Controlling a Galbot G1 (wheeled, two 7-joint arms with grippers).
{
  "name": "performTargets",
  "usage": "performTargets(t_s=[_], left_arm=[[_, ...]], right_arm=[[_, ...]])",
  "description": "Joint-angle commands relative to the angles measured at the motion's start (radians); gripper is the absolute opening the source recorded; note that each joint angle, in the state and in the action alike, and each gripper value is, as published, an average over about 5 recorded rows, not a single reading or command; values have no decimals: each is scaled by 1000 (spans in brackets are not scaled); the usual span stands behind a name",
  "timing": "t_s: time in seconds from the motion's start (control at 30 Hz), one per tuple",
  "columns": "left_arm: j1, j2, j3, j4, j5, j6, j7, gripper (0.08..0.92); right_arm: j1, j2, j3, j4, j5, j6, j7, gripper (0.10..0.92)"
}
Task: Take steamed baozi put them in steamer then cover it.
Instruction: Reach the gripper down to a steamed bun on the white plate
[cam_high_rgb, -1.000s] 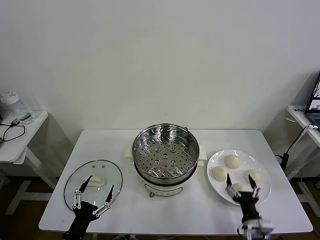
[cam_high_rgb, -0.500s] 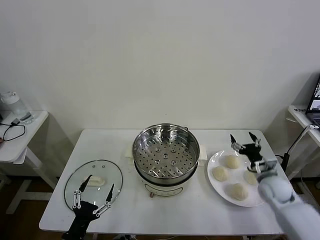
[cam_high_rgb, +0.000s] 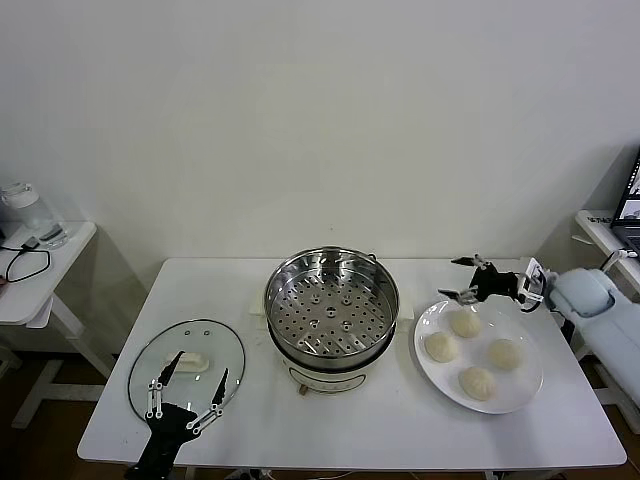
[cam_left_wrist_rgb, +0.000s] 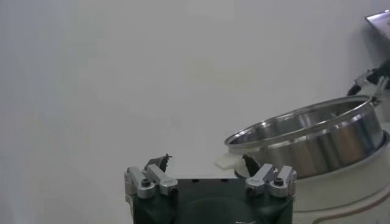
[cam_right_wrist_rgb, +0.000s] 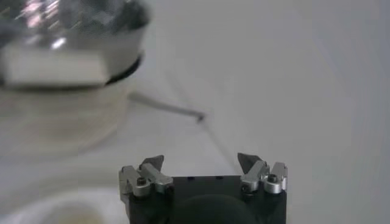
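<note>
Right gripper (cam_high_rgb: 461, 279): fingers spread wide, empty, now turned sideways above the plate's (cam_high_rgb: 524, 388) far rim, about as high as half a second ago. Four steamed baozi (cam_high_rgb: 465, 323) unmoved on plate; steamer (cam_high_rgb: 331, 303) at counter (cam_high_rgb: 400, 430) centre. Left gripper (cam_high_rgb: 187, 391): fingers apart, parked over glass lid (cam_high_rgb: 187, 350), unchanged.

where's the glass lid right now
In the head view the glass lid lies flat on the table's left front part, left of the steamer, with the left tool over its near edge.
</note>
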Motion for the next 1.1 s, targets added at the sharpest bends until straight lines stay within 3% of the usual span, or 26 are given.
performTargets(t_s=[0.03, 0.9, 1.1], left_arm=[[2, -7, -3, 2, 6, 1, -8, 823], [7, -27, -19, 9, 23, -3, -22, 823], [6, -29, -22, 8, 23, -4, -25, 823]], right_arm=[[242, 40, -237, -161, -310, 43, -306, 823], [203, 232, -219, -339, -403, 75, -227, 822], [203, 248, -228, -343, -409, 76, -223, 778]])
